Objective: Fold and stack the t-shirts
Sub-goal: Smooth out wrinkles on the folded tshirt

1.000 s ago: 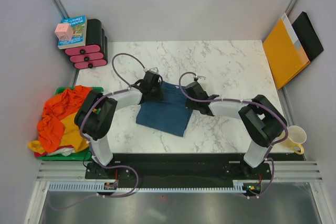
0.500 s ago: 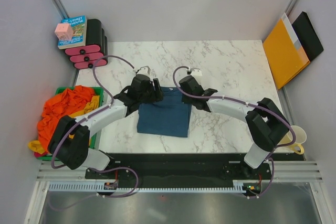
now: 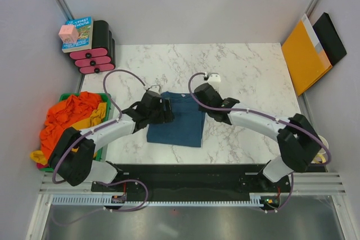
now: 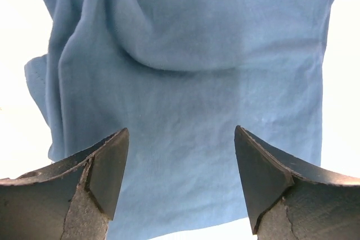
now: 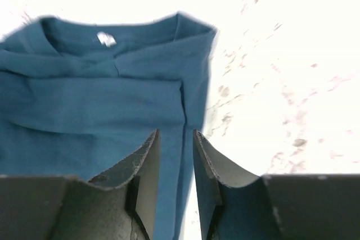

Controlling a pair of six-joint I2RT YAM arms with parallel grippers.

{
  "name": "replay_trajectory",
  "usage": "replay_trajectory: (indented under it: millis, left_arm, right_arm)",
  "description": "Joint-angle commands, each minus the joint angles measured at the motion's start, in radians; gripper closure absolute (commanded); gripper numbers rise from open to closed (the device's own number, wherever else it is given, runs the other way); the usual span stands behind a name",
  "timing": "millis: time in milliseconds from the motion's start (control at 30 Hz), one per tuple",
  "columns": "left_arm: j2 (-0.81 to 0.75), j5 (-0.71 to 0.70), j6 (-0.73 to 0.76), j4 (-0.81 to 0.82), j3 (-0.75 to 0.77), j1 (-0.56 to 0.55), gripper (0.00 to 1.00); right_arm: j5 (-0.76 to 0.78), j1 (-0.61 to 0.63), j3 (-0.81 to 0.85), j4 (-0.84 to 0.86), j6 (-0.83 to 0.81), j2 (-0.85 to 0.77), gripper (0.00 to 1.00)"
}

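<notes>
The dark teal-blue t-shirt point(image 3: 179, 121) lies folded in a rectangle on the marble table. Its collar point(image 5: 107, 36) shows at the top of the right wrist view. My left gripper point(image 3: 167, 111) hovers at the shirt's left edge, open wide, nothing between its fingers point(image 4: 181, 134), only blue cloth point(image 4: 191, 82) below. My right gripper point(image 3: 202, 101) is over the shirt's right edge, its jaws a little apart point(image 5: 175, 133), holding nothing. The orange t-shirt point(image 3: 64, 119) and the mustard yellow one point(image 3: 89, 123) lie heaped at the left.
A green bin point(image 3: 103, 98) holds the heap at the table's left edge. A book point(image 3: 81, 29), a pink cube point(image 3: 68, 33) and black-and-pink blocks point(image 3: 97, 54) sit far left. An orange envelope point(image 3: 304, 54), a black folder point(image 3: 332, 36) and a yellow mug point(image 3: 321, 145) stand right.
Both grippers have opened and let go of the blue shirt. The shirt has settled into a squarer fold. The left arm has swung out and the left gripper drew back leftward.
</notes>
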Motion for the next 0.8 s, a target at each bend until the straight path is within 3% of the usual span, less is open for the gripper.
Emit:
replay_trajectory:
  millis: [0,200,433,633,767]
  left_arm:
    - [-0.056,0.002,-0.006,0.009,-0.012,-0.005,0.19]
    - [0.129,-0.002,0.051,0.031,0.137,-0.005,0.27]
    - [0.33,-0.048,0.063,0.035,0.254,0.001,0.37]
    - [0.455,0.01,0.056,0.006,0.354,0.001,0.34]
    - [0.371,-0.005,0.016,0.046,0.295,-0.005,0.29]
  right_arm:
    - [0.087,-0.002,-0.05,-0.019,-0.061,-0.147,0.63]
    - [0.016,-0.001,-0.104,-0.031,-0.026,-0.207,0.68]
    - [0.053,-0.001,-0.13,-0.094,-0.03,-0.31,0.69]
    - [0.061,-0.001,-0.181,-0.126,-0.021,-0.367,0.68]
    - [0.093,-0.001,-0.204,-0.14,-0.01,-0.396,0.66]
